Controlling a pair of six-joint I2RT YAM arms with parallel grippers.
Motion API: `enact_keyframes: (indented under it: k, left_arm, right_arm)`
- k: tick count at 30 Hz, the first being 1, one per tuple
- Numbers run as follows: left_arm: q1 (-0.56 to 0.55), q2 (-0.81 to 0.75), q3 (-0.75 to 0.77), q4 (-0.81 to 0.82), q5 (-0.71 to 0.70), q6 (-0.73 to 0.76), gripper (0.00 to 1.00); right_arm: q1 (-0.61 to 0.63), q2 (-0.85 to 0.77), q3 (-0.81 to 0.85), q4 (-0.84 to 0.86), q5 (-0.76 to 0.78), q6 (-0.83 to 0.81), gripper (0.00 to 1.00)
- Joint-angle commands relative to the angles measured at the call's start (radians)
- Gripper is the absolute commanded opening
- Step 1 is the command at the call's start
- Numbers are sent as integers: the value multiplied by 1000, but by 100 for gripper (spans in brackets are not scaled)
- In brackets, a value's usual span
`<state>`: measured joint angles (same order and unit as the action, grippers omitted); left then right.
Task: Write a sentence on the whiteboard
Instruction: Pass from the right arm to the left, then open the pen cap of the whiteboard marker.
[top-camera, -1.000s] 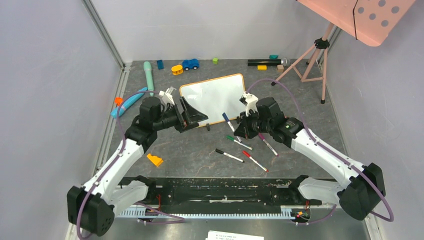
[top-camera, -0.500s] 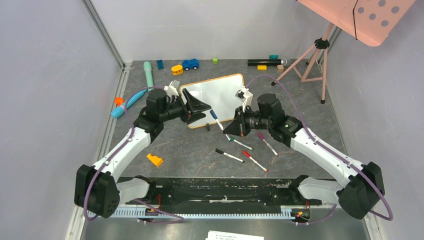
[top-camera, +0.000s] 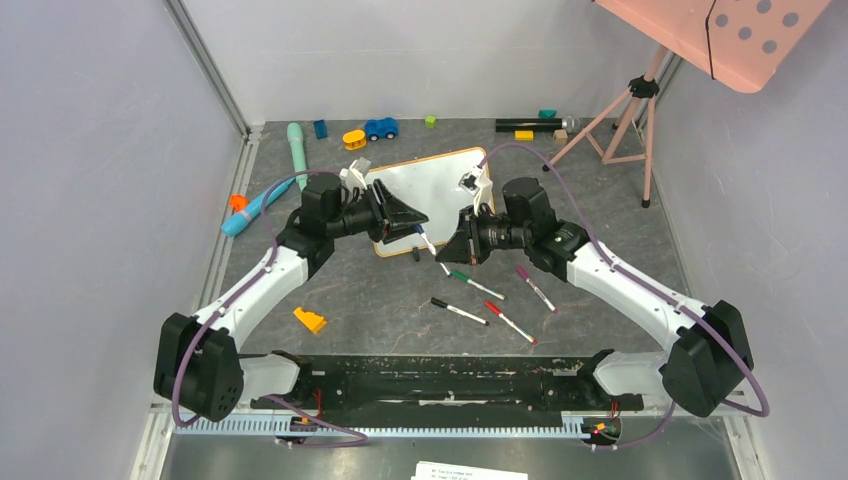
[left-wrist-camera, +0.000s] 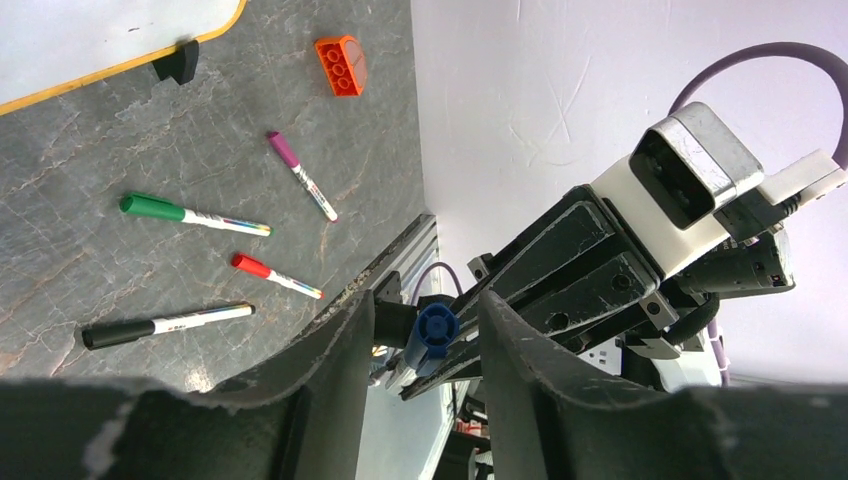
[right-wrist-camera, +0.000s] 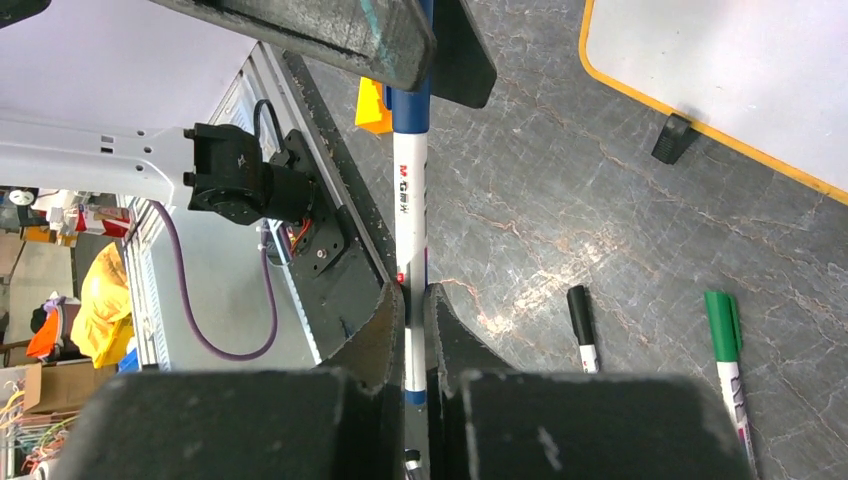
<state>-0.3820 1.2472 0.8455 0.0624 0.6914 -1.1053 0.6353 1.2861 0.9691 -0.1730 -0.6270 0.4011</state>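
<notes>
The whiteboard (top-camera: 440, 182), white with an orange-tan frame, lies mid-table behind both grippers; its visible face is plain white and the sentence is out of view. My right gripper (top-camera: 449, 250) (right-wrist-camera: 413, 292) is shut on the white barrel of a blue marker (top-camera: 429, 243) (right-wrist-camera: 410, 190), which points toward the left arm. My left gripper (top-camera: 420, 222) (left-wrist-camera: 427, 305) stands open around the marker's blue cap (left-wrist-camera: 437, 325). A gap shows on each side of the cap. A black clip foot (right-wrist-camera: 676, 138) sits at the board's edge.
Loose markers lie on the table in front: green (top-camera: 475, 284), black (top-camera: 458, 311), red (top-camera: 510, 322), purple (top-camera: 535, 288). An orange brick (top-camera: 310, 320) lies near left. Toys line the back, among them a blue car (top-camera: 380, 128). A tripod (top-camera: 625, 110) with a pink dotted panel (top-camera: 740, 35) stands back right.
My left gripper moved right and its jaws narrowed around the marker's cap. My right gripper carried the marker up and left to meet it.
</notes>
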Motion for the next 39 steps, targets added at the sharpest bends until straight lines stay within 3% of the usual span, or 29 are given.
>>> enact_keyframes:
  k: [1,4,8,11,12,15,16,17,21,25,32,39]
  left_arm:
    - [-4,2,46,25,37,27,47]
    - [-3,6,48,19,43,36,37]
    - [-3,12,52,11,40,42,2]
    - [-3,11,54,8,30,37,2]
    - [-3,11,55,8,27,34,2]
    - [-2,11,61,24,8,-7,2]
    - [-1,9,57,53,0,-43,2]
    - [1,9,51,99,-11,-93,2]
    - [3,-4,22,337,-88,-313,2]
    - [3,17,46,460,-156,-432,2]
    - [2,38,85,535,-194,-489,2]
    - [2,19,72,537,-202,-490,2]
  right_arm:
    - [-2,16,45,53,-35,13,0]
    - [-2,28,53,55,-43,11,0]
    - [-2,42,70,49,-45,8,0]
    - [-2,45,86,33,-31,2,4]
    - [-2,45,90,26,-21,1,9]
    - [-2,26,92,22,27,1,81]
    - [-3,14,90,31,56,11,96]
    - [-1,-8,80,54,95,33,98]
    - [-7,-84,-14,334,207,277,98]
    - [-6,-106,-82,621,260,521,95]
    - [-6,-117,-99,796,386,711,78]
    - [-6,-104,-74,753,420,751,60]
